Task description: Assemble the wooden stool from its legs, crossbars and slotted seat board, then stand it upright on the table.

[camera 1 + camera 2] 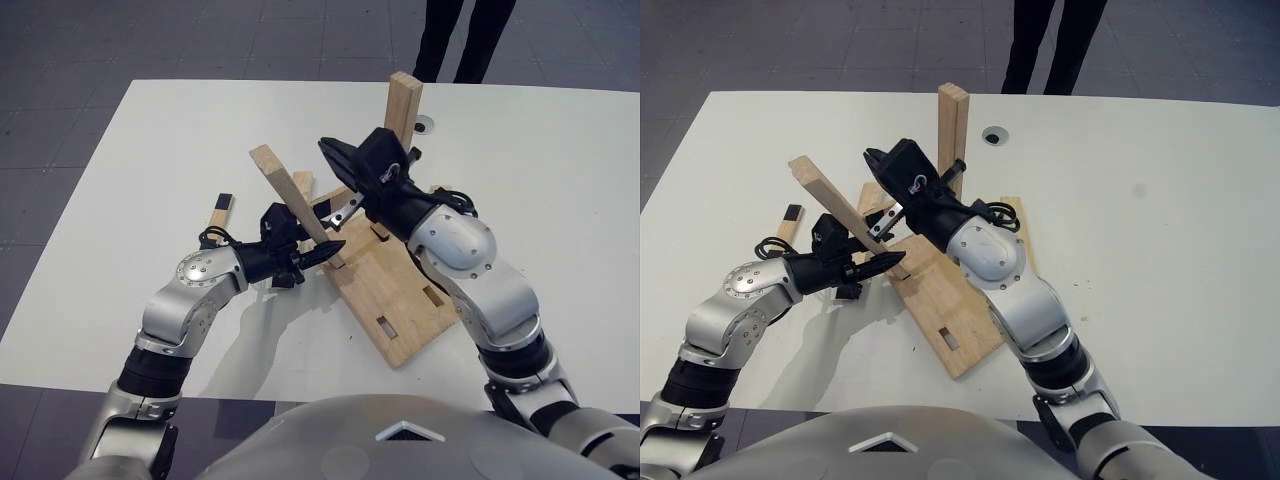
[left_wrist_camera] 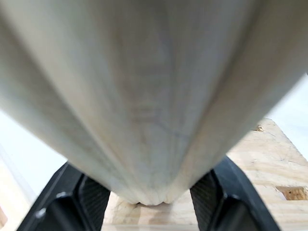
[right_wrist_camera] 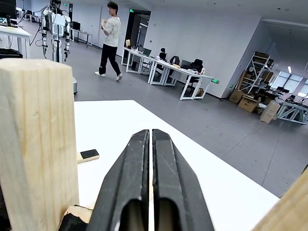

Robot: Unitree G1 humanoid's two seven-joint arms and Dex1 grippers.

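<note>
An open office hall with grey flooring surrounds your white table (image 1: 560, 200). The slotted seat board (image 1: 395, 300) lies around the table's middle, running toward the near edge, and one upright leg (image 1: 403, 100) stands at its far end. Your left gripper (image 1: 322, 252) is clenched on a second leg (image 1: 288, 192) low down, near the foot. That foot meets the board's left side, and the leg leans back toward the far-left corner. Your right gripper (image 3: 152, 134) hovers above the board between the two legs, fingers pressed together with nothing visible between them. A short wooden piece (image 1: 221, 208) with a dark end lies nearer the left edge.

The pale wood looks stiff and light, but its smooth faces will probably slip. Held this low, the long leg can lever against your grip. Keep hold of the flat faces near the foot and steady the upper end with your right gripper. A tilted foot will likely bind in its slot.
</note>
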